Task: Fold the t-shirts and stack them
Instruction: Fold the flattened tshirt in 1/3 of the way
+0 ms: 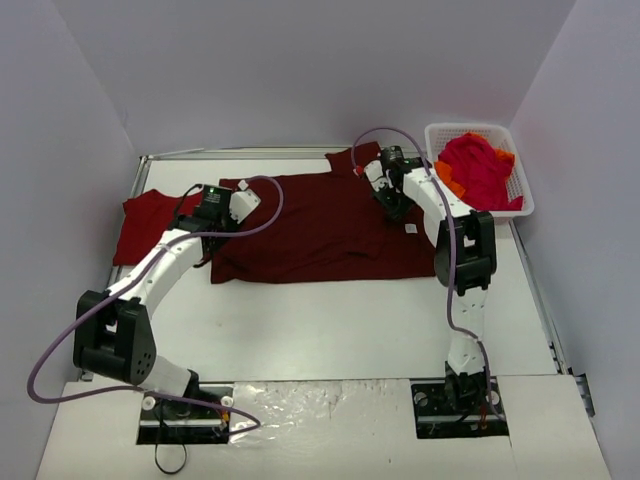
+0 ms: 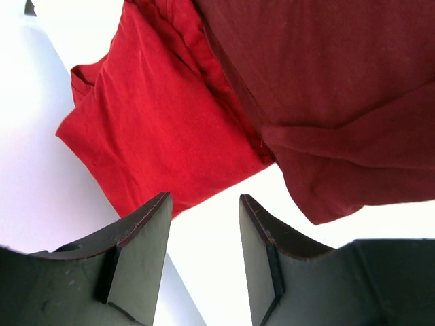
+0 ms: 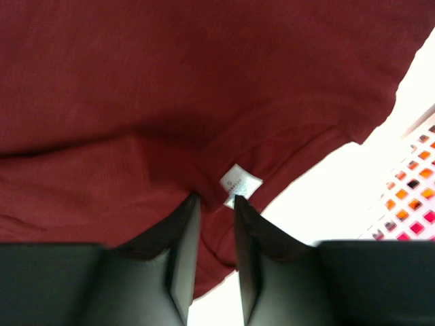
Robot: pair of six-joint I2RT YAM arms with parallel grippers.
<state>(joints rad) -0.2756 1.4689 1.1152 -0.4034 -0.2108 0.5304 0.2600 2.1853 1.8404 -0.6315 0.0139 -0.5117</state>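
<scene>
A large dark maroon t-shirt (image 1: 320, 225) (image 2: 326, 81) (image 3: 170, 88) lies spread flat mid-table. At its left lies a brighter red t-shirt (image 1: 150, 222) (image 2: 156, 129), partly under my left arm. My left gripper (image 1: 222, 215) (image 2: 204, 204) hangs open over the bare strip of table between the two shirts, with nothing between its fingers. At the maroon shirt's right part, my right gripper (image 1: 392, 200) (image 3: 215, 202) points down beside a white label (image 3: 240, 183). Its jaws stand a narrow gap apart, with maroon cloth showing in the gap.
A white lattice basket (image 1: 470, 127) (image 3: 414, 204) stands at the back right and holds crimson and orange shirts (image 1: 480, 170). Grey walls close in the table on three sides. Purple cables loop off both arms.
</scene>
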